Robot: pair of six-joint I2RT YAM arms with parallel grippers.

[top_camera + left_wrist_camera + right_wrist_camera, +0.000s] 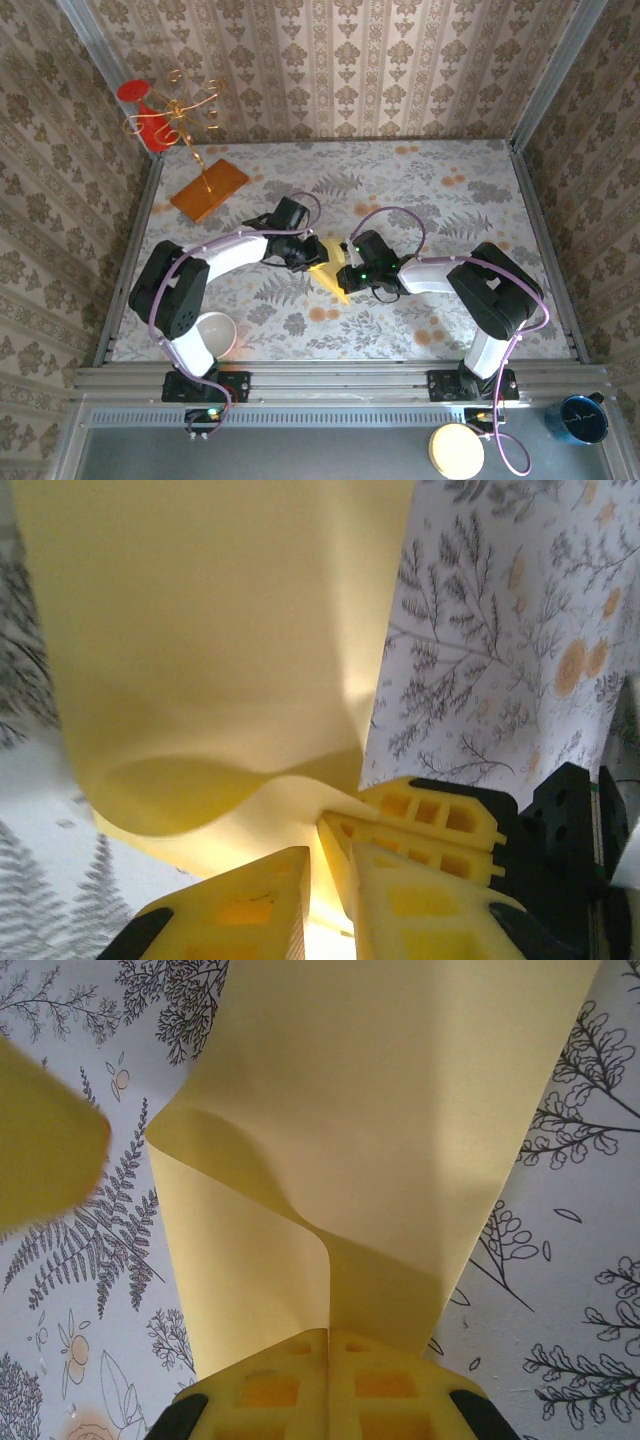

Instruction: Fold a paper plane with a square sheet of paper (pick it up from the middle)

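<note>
The pale-yellow sheet of paper (330, 270) lies bent and curled at the table's middle, held only by my right gripper, one pointed end toward the near side. Whether it has the paper plane's dart shape I cannot tell. My right gripper (328, 1338) is shut on a pinched fold of the paper (400, 1110). In the left wrist view the paper (210, 630) billows wide, and my left gripper (316, 865) has its jaws a narrow gap apart with nothing in the gap. The right gripper's fingers (430, 815) clamp the paper just beside it.
An orange board (208, 188) with a gold wire stand lies at the back left, a red item (145, 115) behind it. A white bowl (215, 335) sits by the left arm's base. A blue cup (582, 418) and a cream disc (456, 450) rest off the table.
</note>
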